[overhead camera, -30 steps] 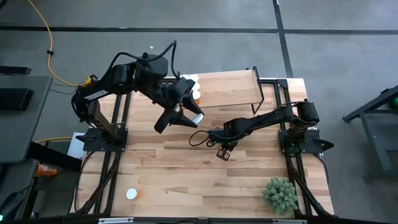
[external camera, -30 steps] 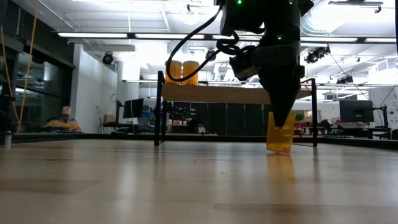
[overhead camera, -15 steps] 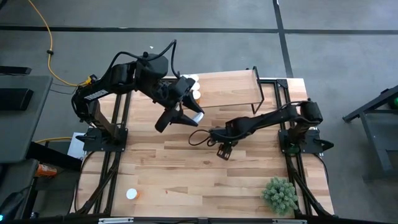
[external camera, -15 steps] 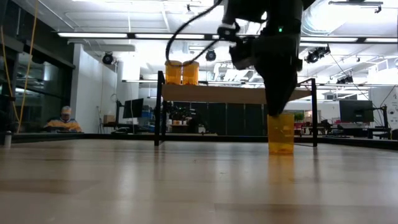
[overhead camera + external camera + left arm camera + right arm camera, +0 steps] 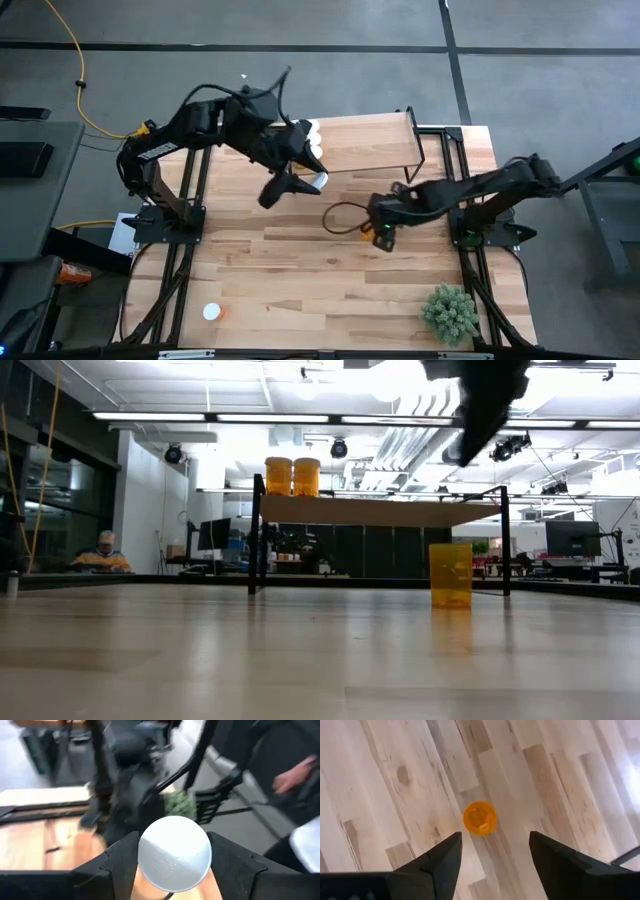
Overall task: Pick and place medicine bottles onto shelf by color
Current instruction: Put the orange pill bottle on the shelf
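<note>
Right gripper (image 5: pixel 492 865) now open, lifted off uncapped orange bottle (image 5: pixel 451 574) upright on tabletop.

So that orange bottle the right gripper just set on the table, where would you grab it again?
The orange bottle stands upright and alone on the tabletop, with no cap visible on it. Take it around its round side wall, coming straight down from above: the right gripper hangs open over it, fingers on either side, and nothing crowds it.

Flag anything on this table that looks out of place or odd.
One medicine bottle stands on the tabletop with no white cap, its open mouth visible in the right wrist view. The bottles on the shelf look orderly. Another bottle sits alone near the table's front-left corner.
</note>
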You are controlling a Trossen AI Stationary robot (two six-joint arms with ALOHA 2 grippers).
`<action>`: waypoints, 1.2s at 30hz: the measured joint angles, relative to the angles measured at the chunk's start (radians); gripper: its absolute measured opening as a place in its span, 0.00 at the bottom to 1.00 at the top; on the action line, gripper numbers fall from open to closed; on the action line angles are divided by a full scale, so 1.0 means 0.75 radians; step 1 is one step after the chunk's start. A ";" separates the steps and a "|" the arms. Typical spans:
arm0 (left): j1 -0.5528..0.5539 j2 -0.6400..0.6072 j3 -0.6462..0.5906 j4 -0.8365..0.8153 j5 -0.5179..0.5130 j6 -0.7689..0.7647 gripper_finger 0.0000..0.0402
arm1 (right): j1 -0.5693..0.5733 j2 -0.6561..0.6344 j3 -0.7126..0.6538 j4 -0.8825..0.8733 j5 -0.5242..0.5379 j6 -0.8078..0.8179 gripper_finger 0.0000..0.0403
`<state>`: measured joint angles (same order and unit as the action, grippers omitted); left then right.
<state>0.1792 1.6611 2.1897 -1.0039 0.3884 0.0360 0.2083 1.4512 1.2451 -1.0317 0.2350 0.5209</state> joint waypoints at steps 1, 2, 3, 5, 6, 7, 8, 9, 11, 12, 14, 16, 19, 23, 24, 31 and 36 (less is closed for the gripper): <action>-0.008 0.000 -0.023 0.001 -0.037 0.010 0.52 | 0.025 -0.041 -0.042 0.011 0.017 0.031 0.54; -0.016 0.001 -0.054 0.011 -0.066 0.023 0.52 | 0.051 -0.084 -0.099 0.033 0.027 0.078 0.53; -0.026 0.001 -0.095 0.031 -0.092 0.031 0.52 | 0.075 -0.130 -0.167 0.067 0.026 0.150 0.52; -0.051 0.001 -0.205 0.100 -0.143 0.037 0.52 | 0.127 -0.231 -0.322 0.167 0.025 0.325 0.50; -0.061 0.001 -0.271 0.136 -0.166 0.035 0.52 | 0.153 -0.280 -0.397 0.223 0.024 0.413 0.49; -0.074 0.002 -0.344 0.184 -0.199 0.025 0.52 | 0.180 -0.328 -0.468 0.295 0.023 0.490 0.49; -0.088 0.005 -0.415 0.242 -0.235 0.003 0.52 | 0.203 -0.373 -0.531 0.372 0.023 0.555 0.49; -0.103 0.018 -0.484 0.321 -0.272 -0.019 0.52 | 0.222 -0.414 -0.584 0.440 0.027 0.611 0.48; -0.130 0.061 -0.585 0.454 -0.328 -0.042 0.52 | 0.249 -0.480 -0.671 0.550 0.059 0.694 0.48; -0.142 0.095 -0.614 0.482 -0.334 -0.034 0.52 | 0.259 -0.505 -0.700 0.585 0.076 0.723 0.48; -0.165 0.180 -0.613 0.545 -0.341 0.002 0.52 | 0.265 -0.549 -0.733 0.616 0.106 0.748 0.48; -0.179 0.263 -0.598 0.531 -0.394 0.043 0.52 | 0.265 -0.585 -0.740 0.607 0.135 0.747 0.48; -0.189 0.393 -0.587 0.515 -0.465 0.090 0.52 | 0.265 -0.651 -0.730 0.566 0.190 0.694 0.48; -0.188 0.517 -0.578 0.566 -0.479 0.127 0.52 | 0.264 -0.760 -0.693 0.503 0.292 0.656 0.48; -0.189 0.539 -0.577 0.603 -0.484 0.131 0.52 | 0.264 -0.785 -0.686 0.468 0.310 0.662 0.48; -0.186 0.633 -0.574 0.837 -0.512 0.208 0.52 | 0.264 -0.887 -0.682 0.248 0.336 0.789 0.48; -0.163 0.670 -0.577 0.814 -0.508 0.237 0.52 | 0.264 -0.898 -0.681 0.235 0.363 0.807 0.48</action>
<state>0.0572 2.1637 1.7567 -0.3938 0.0073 0.2137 0.4061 0.7777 0.7341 -0.8556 0.5075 1.1259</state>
